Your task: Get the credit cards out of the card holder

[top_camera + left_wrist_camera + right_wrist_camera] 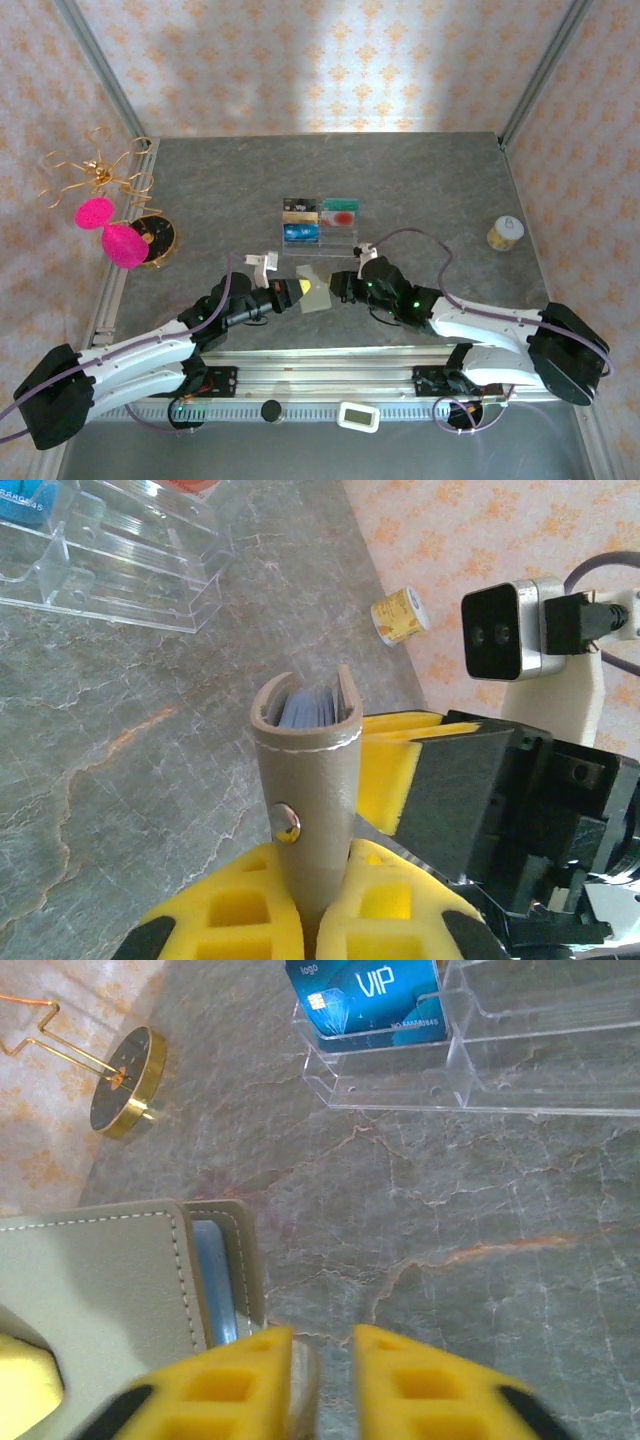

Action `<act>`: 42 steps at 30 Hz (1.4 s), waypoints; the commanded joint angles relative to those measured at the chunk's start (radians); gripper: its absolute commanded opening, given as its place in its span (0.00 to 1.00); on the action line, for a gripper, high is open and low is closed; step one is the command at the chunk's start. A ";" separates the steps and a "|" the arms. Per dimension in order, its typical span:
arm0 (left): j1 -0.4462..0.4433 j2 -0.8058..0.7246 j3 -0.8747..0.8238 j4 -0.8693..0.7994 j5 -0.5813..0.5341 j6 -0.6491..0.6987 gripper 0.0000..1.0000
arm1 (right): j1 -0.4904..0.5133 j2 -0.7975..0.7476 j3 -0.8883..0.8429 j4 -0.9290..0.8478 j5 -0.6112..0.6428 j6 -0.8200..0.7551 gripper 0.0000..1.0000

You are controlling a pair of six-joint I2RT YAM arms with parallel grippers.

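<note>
Leather-look holder (305,780), likely stiff, clamped mid-frame by left gripper (315,885); pinch thin cards (305,705) by top edges; right gripper (325,1350) unclear.

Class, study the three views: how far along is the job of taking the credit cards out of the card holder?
Not done yet; a blue VIP card and a red-blotched card stand in the acrylic tray. In hand: the left gripper clamps the card holder, and the right gripper sits at its open edge with no card between its fingers. Left: bluish cards are inside the holder.
</note>
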 commanded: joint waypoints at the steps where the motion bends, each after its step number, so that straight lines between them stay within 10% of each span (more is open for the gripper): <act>1: -0.003 -0.007 -0.009 0.060 0.002 -0.005 0.00 | -0.005 -0.007 0.025 0.000 0.005 -0.005 0.00; 13: 0.000 0.323 0.091 -0.099 0.013 0.040 0.01 | 0.066 -0.006 -0.004 -0.115 0.092 -0.011 0.00; 17: 0.004 0.365 0.116 -0.177 -0.037 0.038 0.48 | 0.077 0.005 0.004 -0.130 0.118 -0.009 0.00; 28: 0.029 0.037 0.118 -0.352 -0.296 0.077 0.80 | 0.109 0.103 0.129 -0.148 0.082 -0.035 0.00; 42: 0.045 -0.014 0.130 -0.415 -0.247 0.129 0.70 | 0.119 0.134 0.142 -0.300 0.231 0.087 0.00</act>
